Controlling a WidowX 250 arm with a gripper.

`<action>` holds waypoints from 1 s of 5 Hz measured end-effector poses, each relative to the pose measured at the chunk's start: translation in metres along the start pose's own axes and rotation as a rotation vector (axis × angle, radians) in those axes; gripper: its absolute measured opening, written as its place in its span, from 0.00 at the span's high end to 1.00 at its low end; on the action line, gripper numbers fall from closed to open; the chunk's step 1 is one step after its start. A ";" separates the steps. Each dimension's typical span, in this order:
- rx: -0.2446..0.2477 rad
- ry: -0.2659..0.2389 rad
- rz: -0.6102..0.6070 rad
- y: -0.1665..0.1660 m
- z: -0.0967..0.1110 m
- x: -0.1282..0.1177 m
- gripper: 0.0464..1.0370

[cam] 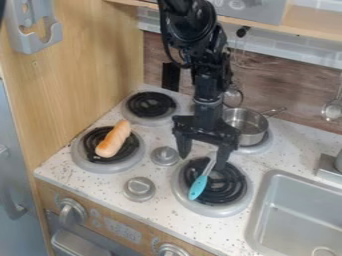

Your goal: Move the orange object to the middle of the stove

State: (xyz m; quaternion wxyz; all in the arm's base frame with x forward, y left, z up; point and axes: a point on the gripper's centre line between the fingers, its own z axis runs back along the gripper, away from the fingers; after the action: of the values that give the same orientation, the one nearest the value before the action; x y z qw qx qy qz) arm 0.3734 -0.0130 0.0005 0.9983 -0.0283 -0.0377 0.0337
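Gripper (202, 160): being held over the right front burner (208, 208), fingers spread, nothing evidently being pinched. The handle of the spoon (198, 187) is being seen between the tips; whether it is being touched cannot be told. The roll (113, 139), orange, is being borne aslant by the left front burner (89, 164), near the left front corner of the stove (157, 136).

Method, as judged: a lift before travel is being advised, lest the spoon be dragged. The roll is then best being approached from above, the jaws being aligned across its narrow width and closed gently at mid-length, clear of the coils. A low, level release behind the knob (164, 155) is being proposed, rolling being guarded against.

Materials: a smooth, rounded, possibly plastic roll is being noted; ridged black coils are being contrasted with flat, pale, speckled stove.
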 end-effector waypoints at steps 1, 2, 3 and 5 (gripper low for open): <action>-0.012 -0.015 0.117 0.041 0.006 0.006 0.04; -0.003 -0.039 0.152 0.069 0.008 0.008 0.04; 0.019 -0.096 0.221 0.111 0.016 0.014 0.04; 0.055 -0.061 0.262 0.143 -0.018 0.036 0.04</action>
State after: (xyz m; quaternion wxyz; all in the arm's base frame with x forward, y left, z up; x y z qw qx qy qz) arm 0.4016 0.1306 -0.0236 0.9842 -0.0046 -0.0630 0.1656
